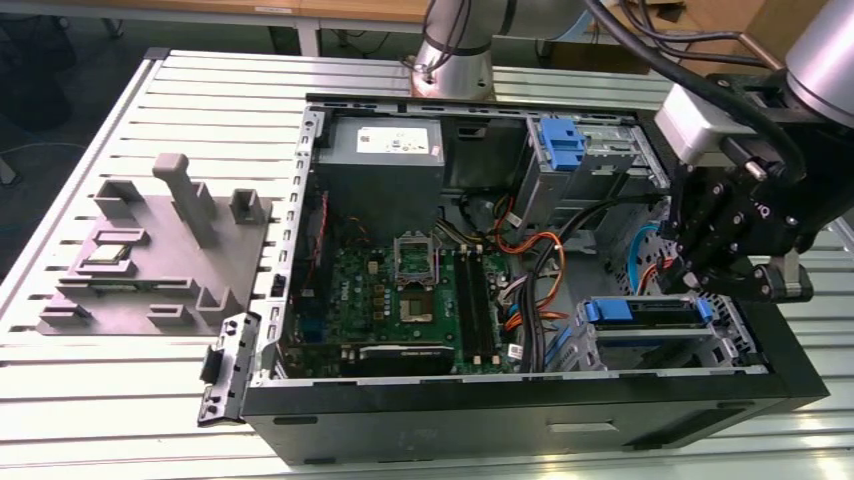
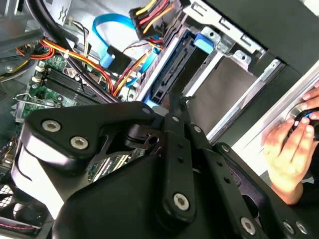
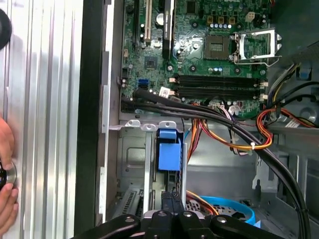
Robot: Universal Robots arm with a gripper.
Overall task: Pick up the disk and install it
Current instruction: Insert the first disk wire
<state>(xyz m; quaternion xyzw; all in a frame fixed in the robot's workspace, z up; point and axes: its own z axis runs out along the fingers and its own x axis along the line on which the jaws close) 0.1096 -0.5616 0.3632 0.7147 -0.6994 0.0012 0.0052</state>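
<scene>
Gripper [image 1: 727, 283]: fingers drawn together, hanging just over the drive cage [image 1: 722, 336] at the exterior view's right.
Disk [image 1: 641, 312]: sitting in that cage (blue rail showing), just beside the gripper.

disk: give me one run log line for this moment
gripper: at drive cage, tip near disk end | disk: edge-on in cage slot | hand: outside case

We find an open computer case [image 1: 507, 408] on a slatted metal table [image 1: 120, 385], at the centre of the exterior view. Inside it, a grey power supply [image 1: 383, 160] sits above the green motherboard [image 1: 380, 300], with orange cables [image 1: 545, 265] beside the board toward the exterior view's right. A grey fixture [image 1: 160, 250] stands at the exterior view's left.
</scene>
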